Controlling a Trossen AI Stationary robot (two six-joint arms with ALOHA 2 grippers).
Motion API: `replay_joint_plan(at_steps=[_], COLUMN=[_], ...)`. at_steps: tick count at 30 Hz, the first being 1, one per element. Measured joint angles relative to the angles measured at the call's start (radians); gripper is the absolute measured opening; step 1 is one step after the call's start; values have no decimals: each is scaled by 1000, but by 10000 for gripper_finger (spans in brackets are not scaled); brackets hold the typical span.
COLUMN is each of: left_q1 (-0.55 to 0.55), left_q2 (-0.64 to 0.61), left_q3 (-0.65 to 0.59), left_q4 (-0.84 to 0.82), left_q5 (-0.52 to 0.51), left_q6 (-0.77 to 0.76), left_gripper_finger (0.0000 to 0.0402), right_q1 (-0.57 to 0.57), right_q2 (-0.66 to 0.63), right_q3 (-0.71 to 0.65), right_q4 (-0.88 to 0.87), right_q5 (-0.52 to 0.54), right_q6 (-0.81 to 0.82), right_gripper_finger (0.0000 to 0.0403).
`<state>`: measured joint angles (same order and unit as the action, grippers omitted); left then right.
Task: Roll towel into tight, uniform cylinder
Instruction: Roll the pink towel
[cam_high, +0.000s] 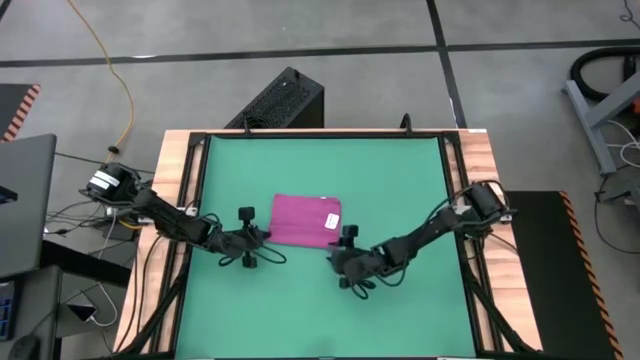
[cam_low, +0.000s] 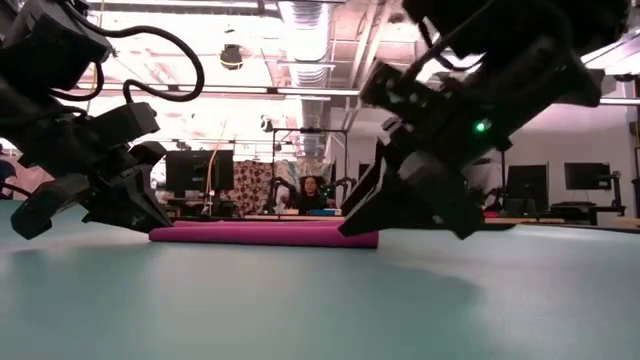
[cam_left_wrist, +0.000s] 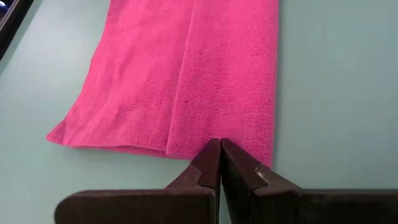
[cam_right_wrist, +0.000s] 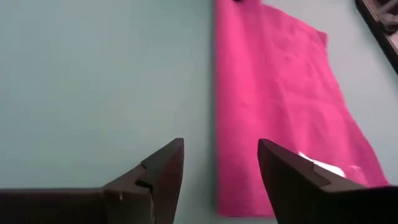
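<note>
Lying flat and folded on the green mat (cam_high: 400, 190), near its middle: the towel (cam_high: 306, 220), magenta-pink, with a small white tag (cam_high: 332, 218) at the edge nearer the right arm. Showing in the low view as a long, low pink band (cam_low: 262, 236) resting on the mat between the two grippers, with a rounded thicker edge along the near side. Showing in the left wrist view a fold line running lengthwise down the cloth (cam_left_wrist: 186, 81), one layer lying over another.

Sitting at the towel's left end: the left gripper (cam_high: 262, 236), jaws pressed fully together, tips meeting right at the cloth's near edge, just beside the corner of the folded strip. Holding the towel's edge between the fingers (cam_left_wrist: 208, 163); towel spreading away straight ahead of the closed tips.

Hovering at the towel's other end, close to the mat: the right gripper (cam_high: 343, 243), jaws standing wide apart and gripping nothing. Lying ahead of the gap and off toward one finger (cam_right_wrist: 292, 177): the towel's long straight edge (cam_right_wrist: 273, 106), with that finger partly overlapping the cloth in the view and the other finger over bare mat. Peeking out just beside that same finger: the white tag (cam_right_wrist: 320, 165).

Both arms reaching inward from the table's wooden side rails (cam_high: 170, 170), low over the mat.
</note>
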<state>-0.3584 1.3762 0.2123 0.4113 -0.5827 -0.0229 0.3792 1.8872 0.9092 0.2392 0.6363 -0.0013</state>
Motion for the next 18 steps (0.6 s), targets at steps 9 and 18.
replay_joint_plan(at_steps=[9, 18], left_q1=[0, 0], left_q2=[0, 0], left_q3=[0, 1], left_q4=[-5, -21], left_q5=[0, 0], left_q6=[0, 2], left_gripper_finger=[2, 2], right_q1=[-50, -67], right_q2=[27, 123], right_q3=[1, 4], right_q4=[-38, -43], right_q5=[-53, -30], right_q6=[39, 156], right_gripper_finger=[222, 216])
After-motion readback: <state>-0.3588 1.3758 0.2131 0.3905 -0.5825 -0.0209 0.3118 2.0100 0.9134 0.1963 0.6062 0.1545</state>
